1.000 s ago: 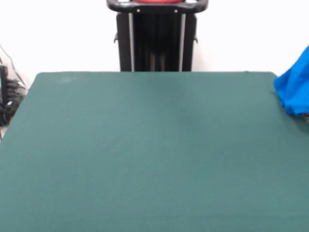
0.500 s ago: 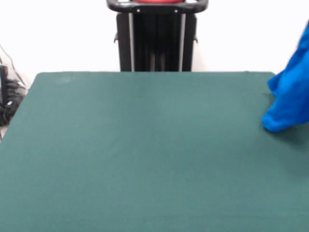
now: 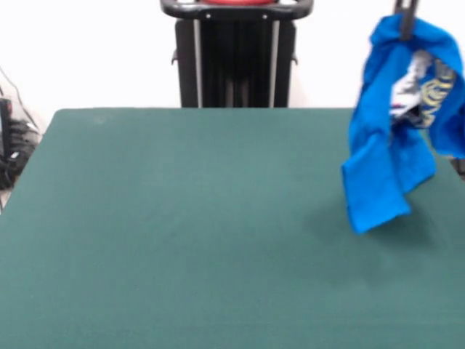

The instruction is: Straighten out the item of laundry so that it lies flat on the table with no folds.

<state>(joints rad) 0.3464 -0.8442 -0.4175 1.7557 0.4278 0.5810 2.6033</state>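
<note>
Now we see the pincer (image 3: 405, 23) near the top edge of the front view, and only its dark tips show. It is closed tight on the blue T-shirt (image 3: 389, 145), pinching a bunch of cloth at the very top. The shirt hangs straight down below the pincer, all crumpled and folded over on itself. A bit of the white and grey print and some yellow letters peek out just below and beside the pincer. The longest part of the shirt dangles lowest, well under the pincer. We cannot tell if that low end touches the desk (image 3: 182, 218) or floats just over it, but a soft dark shadow lies on the green cloth right under it. The desk is big and green and spreads out far to the side away from the pincer. The black stand (image 3: 234, 58) of the robot is off to the side of the pincer, behind the desk, in front of a white wall (image 3: 87, 51). Some dark wires (image 3: 13, 142) sit at the far edge, very far from the pincer.
</note>
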